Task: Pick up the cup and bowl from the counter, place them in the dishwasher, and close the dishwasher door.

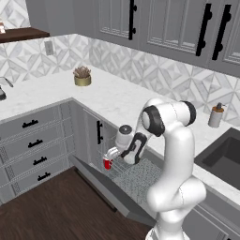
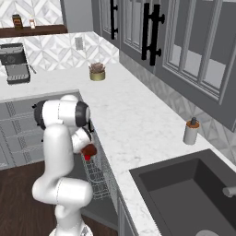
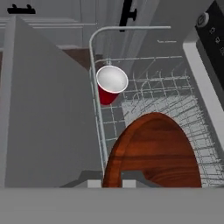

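My gripper (image 3: 111,183) is shut on the rim of the dark reddish-brown bowl (image 3: 153,153), held low over the dishwasher's grey wire rack (image 3: 175,92). The red cup (image 3: 110,83) with its white inside lies tilted in the rack's far left corner, apart from the bowl. The dishwasher door (image 3: 43,113) hangs open as a flat grey panel to the left. In the left base view the gripper (image 1: 125,157) reaches down over the rack (image 1: 136,176), with the cup (image 1: 108,163) just beside it and the door (image 1: 108,187) dropped open. The bowl (image 2: 90,150) also shows under the hand in the right base view.
The marble counter (image 1: 122,101) carries a gold plant pot (image 1: 82,77) and a grey soap dispenser (image 1: 216,115). A dark sink (image 1: 225,157) lies to the right. Grey drawers (image 1: 33,145) stand left of the open door. The dark control strip (image 3: 214,30) edges the rack.
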